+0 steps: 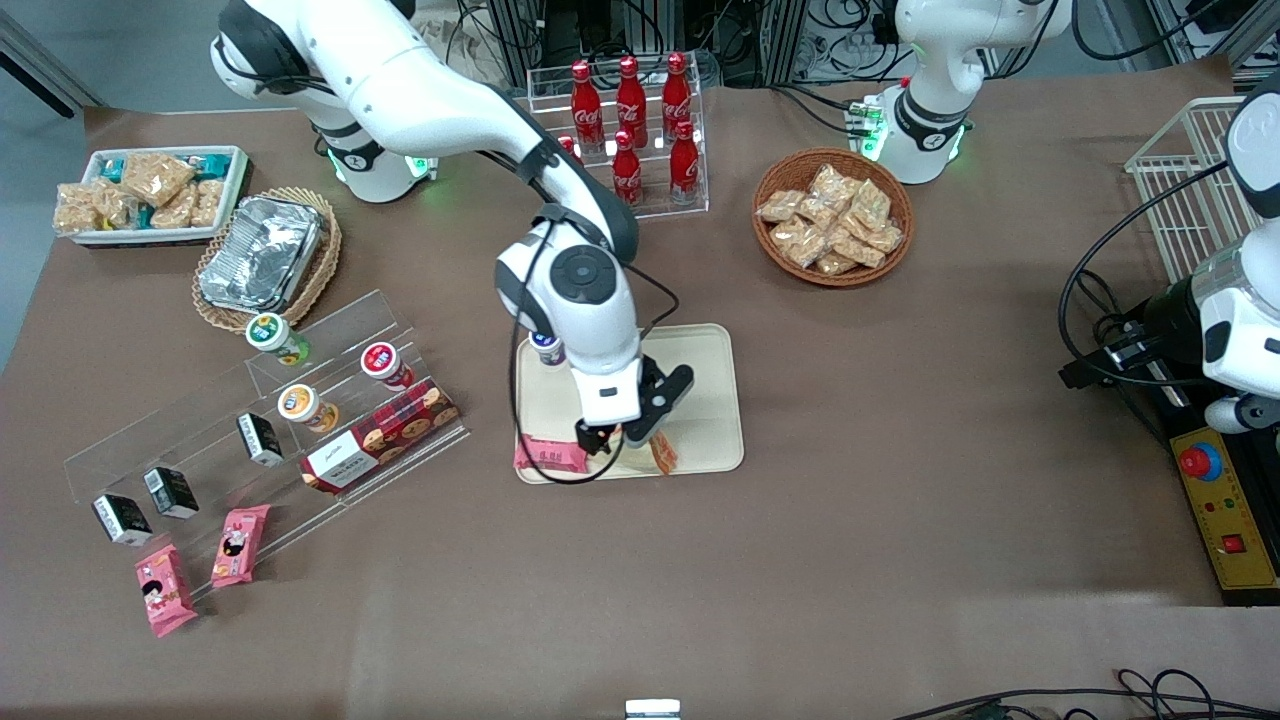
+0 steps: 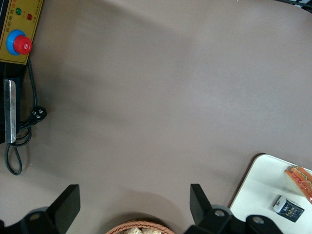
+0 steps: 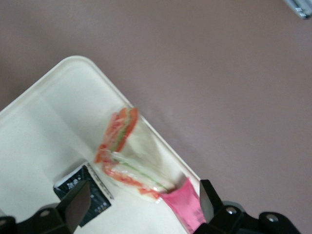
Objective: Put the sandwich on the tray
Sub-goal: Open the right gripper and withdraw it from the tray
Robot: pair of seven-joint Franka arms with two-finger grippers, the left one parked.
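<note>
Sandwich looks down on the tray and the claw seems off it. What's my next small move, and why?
Probably lift the claw straight up and retreat. The sandwich already lies on the tray near its rim, between the pink packet and a small black pack; the claw is open above it, holding nothing, so nothing remains to place.

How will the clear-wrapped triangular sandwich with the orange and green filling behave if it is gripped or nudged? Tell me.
The clear-wrapped triangular sandwich probably squashes easily: pale soft bread. Its glossy film likely slides on the smooth cream plastic tray. The open gripper hovers above it; being a flat-lying wedge, it should not roll.
</note>
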